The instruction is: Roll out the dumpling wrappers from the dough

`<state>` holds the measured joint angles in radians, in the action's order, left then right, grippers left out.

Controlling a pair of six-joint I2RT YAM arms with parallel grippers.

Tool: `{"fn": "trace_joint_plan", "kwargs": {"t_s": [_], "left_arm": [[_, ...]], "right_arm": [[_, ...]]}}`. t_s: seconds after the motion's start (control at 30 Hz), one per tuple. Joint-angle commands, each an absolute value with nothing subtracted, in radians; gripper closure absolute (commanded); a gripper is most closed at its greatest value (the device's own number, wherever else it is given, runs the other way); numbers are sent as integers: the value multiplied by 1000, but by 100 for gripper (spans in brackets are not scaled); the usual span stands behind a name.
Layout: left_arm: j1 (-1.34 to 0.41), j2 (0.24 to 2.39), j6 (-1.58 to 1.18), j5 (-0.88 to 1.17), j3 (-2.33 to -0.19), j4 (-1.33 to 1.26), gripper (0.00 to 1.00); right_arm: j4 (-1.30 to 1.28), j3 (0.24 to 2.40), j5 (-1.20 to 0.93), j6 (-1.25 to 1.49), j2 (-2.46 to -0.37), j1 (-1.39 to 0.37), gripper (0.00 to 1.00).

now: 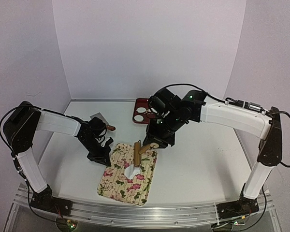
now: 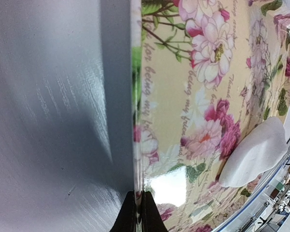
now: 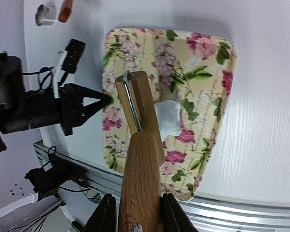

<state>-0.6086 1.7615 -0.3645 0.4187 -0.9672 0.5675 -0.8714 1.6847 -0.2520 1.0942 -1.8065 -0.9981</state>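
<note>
The dough point(image 1: 134, 170) is a small white lump on the floral mat point(image 1: 121, 186). It also shows in the right wrist view point(image 3: 168, 118) and the left wrist view point(image 2: 258, 152). My right gripper point(image 1: 157, 141) is shut on the handle of a wooden roller point(image 3: 140, 193). The roller's head point(image 1: 137, 153) is over the mat, just behind the dough. My left gripper point(image 1: 100, 157) is shut on the mat's left edge point(image 2: 137, 145). Two white round wrappers point(image 1: 141, 110) lie in a red tray point(image 1: 137, 103) at the back.
A small metal ring point(image 3: 44, 13) and a brown-handled tool point(image 1: 111, 128) lie on the white table behind the left arm. The table's front rail point(image 3: 222, 210) runs just past the mat's near edge. White walls close the back and sides.
</note>
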Motion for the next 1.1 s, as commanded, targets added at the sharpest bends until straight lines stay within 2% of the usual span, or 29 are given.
{"fn": "trace_joint_plan", "kwargs": {"t_s": [0.0,0.37,0.8,1.07], "left_arm": [[-642,1758,-321,366,-990,578,100],[-647,1761,-316,350,-1005,589,100],[-647,1766,-319,336,-1012,598,100],[-647,1764,-316,334,-1015,603,100]], "right_arm": [[-861,1642,-253,1113,-1797,-1002,100],[-871,1761,-284,1061,-1890,-1016,100],[-987,1677,-275,1103,-1937,-1016,100],[-1102,1705,-224,1110,-1993,-1016,100]]}}
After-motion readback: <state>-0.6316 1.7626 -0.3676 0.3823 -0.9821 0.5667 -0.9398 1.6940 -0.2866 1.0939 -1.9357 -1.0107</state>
